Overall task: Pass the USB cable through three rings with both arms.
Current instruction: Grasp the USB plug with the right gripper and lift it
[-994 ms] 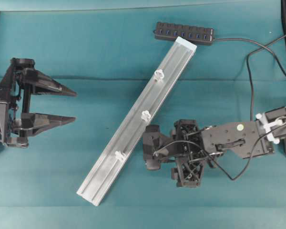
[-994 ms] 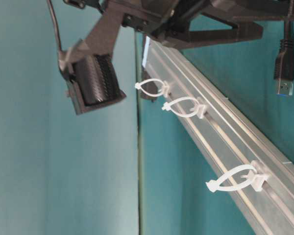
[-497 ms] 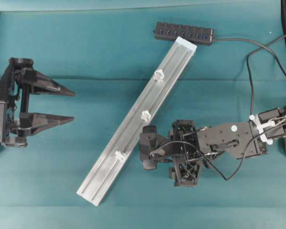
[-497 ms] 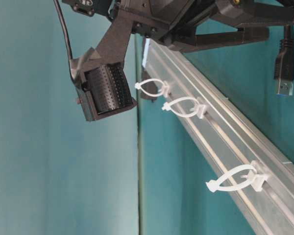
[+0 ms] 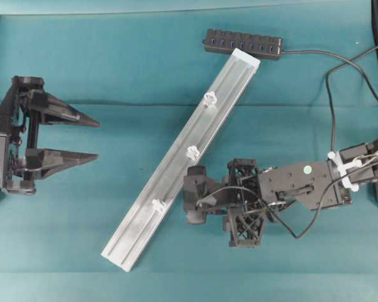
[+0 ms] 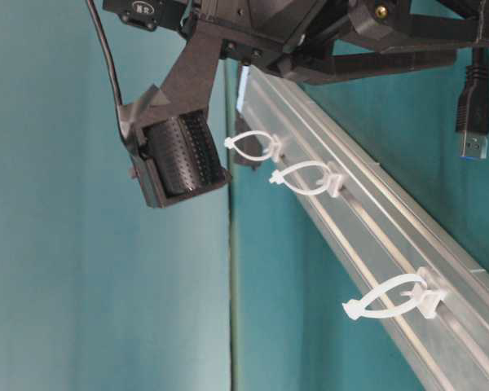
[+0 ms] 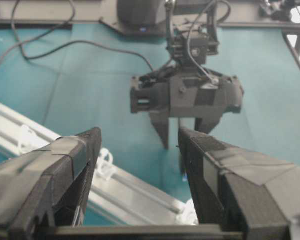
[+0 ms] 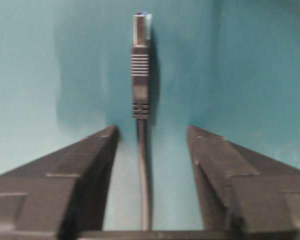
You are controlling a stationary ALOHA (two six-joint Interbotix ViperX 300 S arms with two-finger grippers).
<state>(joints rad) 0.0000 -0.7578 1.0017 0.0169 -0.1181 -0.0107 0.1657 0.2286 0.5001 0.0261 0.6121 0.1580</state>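
The silver rail (image 5: 230, 85) lies diagonally with three white rings (image 5: 209, 97), (image 5: 193, 151), (image 5: 157, 204) on it. The USB cable (image 5: 331, 119) runs from the black hub (image 5: 243, 43) and passes under my right arm. Its plug (image 8: 141, 60) lies just ahead of my right gripper (image 8: 151, 135). That gripper is open, pointing down, its jaws either side of the cord without touching it. The plug (image 6: 471, 138) is right of the rail, level with the lower rings. My left gripper (image 5: 99, 139) is open and empty, far left of the rail.
The hub sits at the rail's far end. Loose cable loops lie at the right edge (image 5: 359, 63). The right arm's own wires (image 5: 290, 229) hang beside its wrist. Teal cloth covers the table, with open cloth between the left gripper and the rail.
My right arm has shifted slightly left toward the rail and come lower over the cable. The left arm, the rail and the plug have not moved.
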